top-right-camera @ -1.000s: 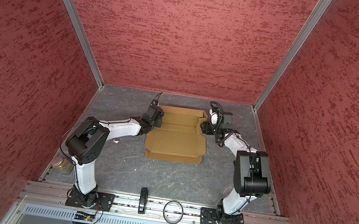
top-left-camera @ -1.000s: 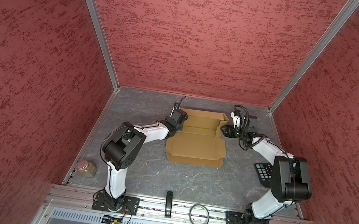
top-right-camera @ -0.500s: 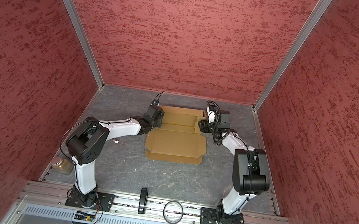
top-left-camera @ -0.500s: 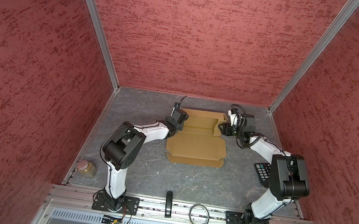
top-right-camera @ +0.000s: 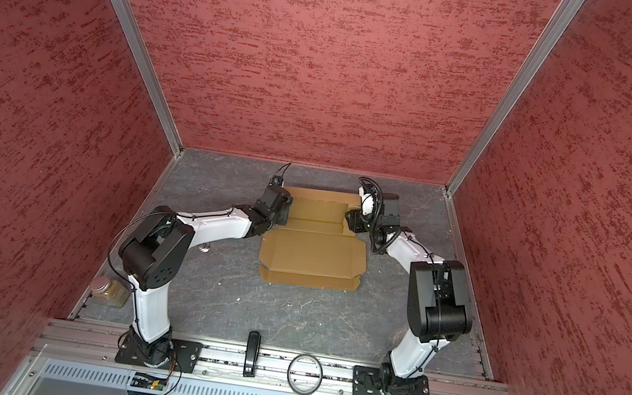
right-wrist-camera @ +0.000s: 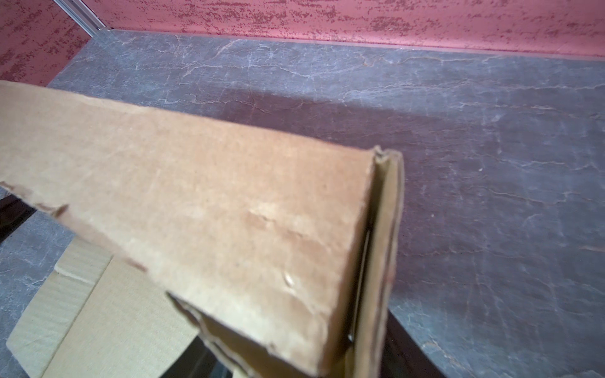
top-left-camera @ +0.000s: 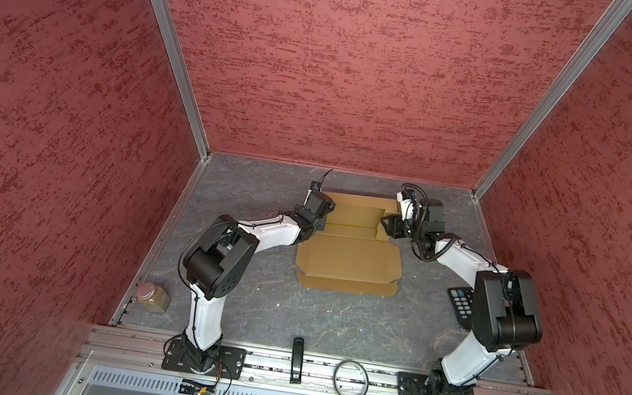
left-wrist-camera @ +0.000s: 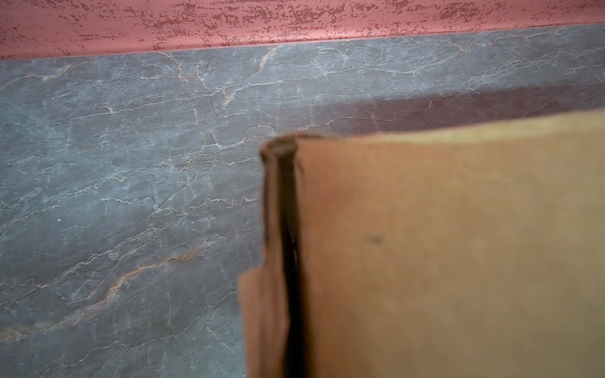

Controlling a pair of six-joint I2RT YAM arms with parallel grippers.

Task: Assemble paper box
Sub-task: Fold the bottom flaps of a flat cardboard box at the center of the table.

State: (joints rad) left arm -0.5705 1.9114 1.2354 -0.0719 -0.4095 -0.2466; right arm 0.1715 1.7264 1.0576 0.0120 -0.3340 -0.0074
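Grey table, box mid-back, far wall folded up. Closed left gripper sits at its far-left corner, grip unclear. The right gripper has moved in to the far-right corner, jaws part open. Corner tuck looks next.

Nothing here can be read: no text, label, brand or number. The box shows plain tan cardboard in every view, and the keys of the calculator on the worktop are too small to make out.
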